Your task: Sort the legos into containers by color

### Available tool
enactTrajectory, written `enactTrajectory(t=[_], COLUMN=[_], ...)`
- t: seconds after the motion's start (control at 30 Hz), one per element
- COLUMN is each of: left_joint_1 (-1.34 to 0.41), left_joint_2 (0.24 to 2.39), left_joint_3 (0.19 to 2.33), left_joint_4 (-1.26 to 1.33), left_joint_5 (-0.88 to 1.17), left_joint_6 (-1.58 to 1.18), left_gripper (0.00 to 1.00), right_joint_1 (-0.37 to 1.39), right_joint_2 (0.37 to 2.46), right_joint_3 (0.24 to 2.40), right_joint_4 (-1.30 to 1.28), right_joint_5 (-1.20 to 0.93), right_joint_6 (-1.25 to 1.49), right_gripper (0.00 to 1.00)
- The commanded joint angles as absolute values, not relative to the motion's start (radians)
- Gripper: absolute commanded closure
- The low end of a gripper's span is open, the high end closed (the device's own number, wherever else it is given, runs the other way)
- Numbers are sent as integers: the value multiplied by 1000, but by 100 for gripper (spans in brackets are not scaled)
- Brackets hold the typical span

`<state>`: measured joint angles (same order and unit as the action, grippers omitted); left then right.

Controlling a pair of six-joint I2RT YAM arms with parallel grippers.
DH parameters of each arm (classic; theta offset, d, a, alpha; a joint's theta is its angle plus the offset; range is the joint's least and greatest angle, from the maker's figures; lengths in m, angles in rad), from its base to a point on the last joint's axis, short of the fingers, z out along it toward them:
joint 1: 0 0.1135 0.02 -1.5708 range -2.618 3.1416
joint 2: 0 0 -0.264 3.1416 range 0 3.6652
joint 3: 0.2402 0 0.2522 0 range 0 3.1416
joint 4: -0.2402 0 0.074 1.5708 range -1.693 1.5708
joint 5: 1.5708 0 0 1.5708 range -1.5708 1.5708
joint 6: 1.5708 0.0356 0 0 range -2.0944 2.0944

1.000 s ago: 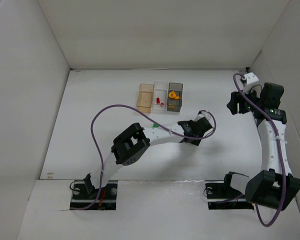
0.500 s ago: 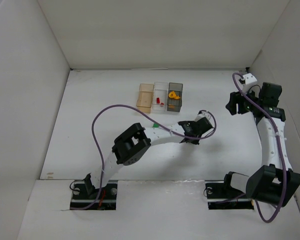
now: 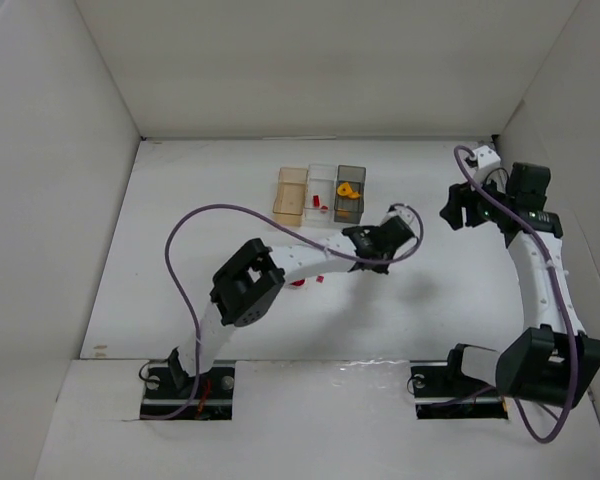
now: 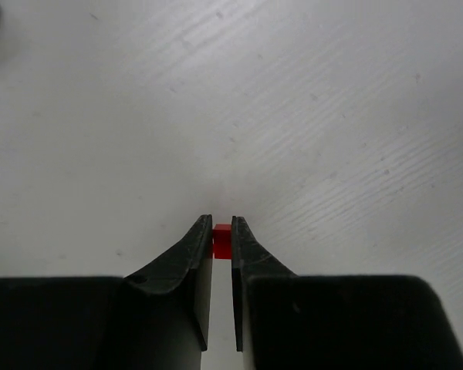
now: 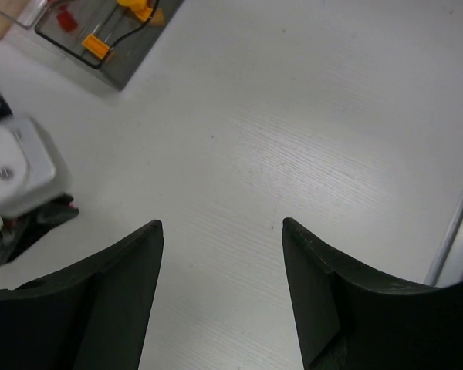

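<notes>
Three containers stand in a row at the back: amber (image 3: 290,190), clear (image 3: 321,186), dark grey (image 3: 351,178). An orange wedge (image 3: 347,190) lies in the dark grey one, and small red legos (image 3: 317,203) in the clear one. My left gripper (image 3: 373,255) (image 4: 221,223) is shut on a tiny red brick (image 4: 222,239), held just above the table in front of the containers. Two small red pieces (image 3: 299,283) lie on the table beside the left forearm. My right gripper (image 3: 456,210) (image 5: 222,223) is open and empty, to the right of the containers.
White walls close in the table on the left, back and right. The right wrist view shows the dark grey container (image 5: 131,58) with orange pieces, and the left arm's wrist (image 5: 15,169) at its left edge. A purple cable loops over each arm.
The left arm has swung left and toward the containers, uncovering two red pieces on the table. The right gripper has moved a little left.
</notes>
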<state>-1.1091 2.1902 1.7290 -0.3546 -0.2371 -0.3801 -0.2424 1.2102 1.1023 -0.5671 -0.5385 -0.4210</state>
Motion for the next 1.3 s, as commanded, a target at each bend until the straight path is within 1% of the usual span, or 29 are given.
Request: enactTrajectory(t=[0.0,0.07,0.17,0.33,0.37,0.47,0.5,0.6,0.67,0.7,0.77,0.83,0.93,1.0,1.03,1.13,1.17,1.2,1.23,1.27], left_joint_1=[-959,-893,-784,-655,-611,-551,-540,-528,-518,-518,-518,-509,-509,-500,-500,-500,-500,-500,-500,-500], left_joint_2=[2016,1991,1945,1945,1957,1986,2012,2051,2062,2062,2098,2147,2184,2200,2213,2243,2253,2253,2253,2253], left_joint_3=[1836,1867,1891,1919,1910,1901,1901,1931,1931,1931,1953,2000,2025,2025,2025,2043,2043,2043,2043,2043], left_joint_4=[-360,-370,-370,-354,-329,-314,-304,-304,-290,-281,-270,-297,-316,-316,-316,-316,-316,-325,-325,-313], left_joint_5=[-239,-131,-95,-52,-5,99,118,147,161,161,199,216,225,247,247,247,247,247,238,238], left_joint_6=[-293,-244,-184,-121,-108,-65,-52,-28,-15,-15,-15,-15,-26,-37,-37,-37,-37,-37,-37,-26], left_gripper=[100,100,100,100,100,100,100,100,100,100,100,100,100,100,100,100,98,93,85,82], right_joint_1=[-177,-108,-37,18,29,29,29,20,-5,-17,-72,-83,-69,-42,-31,18,32,57,67,78], right_joint_2=[1229,1242,1278,1345,1345,1371,1380,1428,1466,1479,1503,1545,1554,1554,1554,1563,1563,1563,1563,1563], right_joint_3=[1118,1129,1153,1233,1233,1259,1270,1322,1357,1368,1391,1411,1411,1411,1411,1411,1401,1401,1401,1401], right_joint_4=[-496,-480,-451,-402,-375,-321,-307,-281,-281,-281,-281,-311,-311,-331,-342,-399,-411,-438,-454,-468], right_joint_5=[-546,-509,-462,-376,-365,-365,-344,-298,-298,-328,-463,-506,-506,-460,-450,-428,-414,-405,-405,-396], right_joint_6=[-408,-408,-397,-371,-361,-322,-313,-252,-223,-212,-212,-202,-202,-216,-247,-328,-371,-391,-411,-440], right_gripper=[32,32,32,29,28,27,27,21,14,10,7,13,16,16,10,0,0,0,0,0])
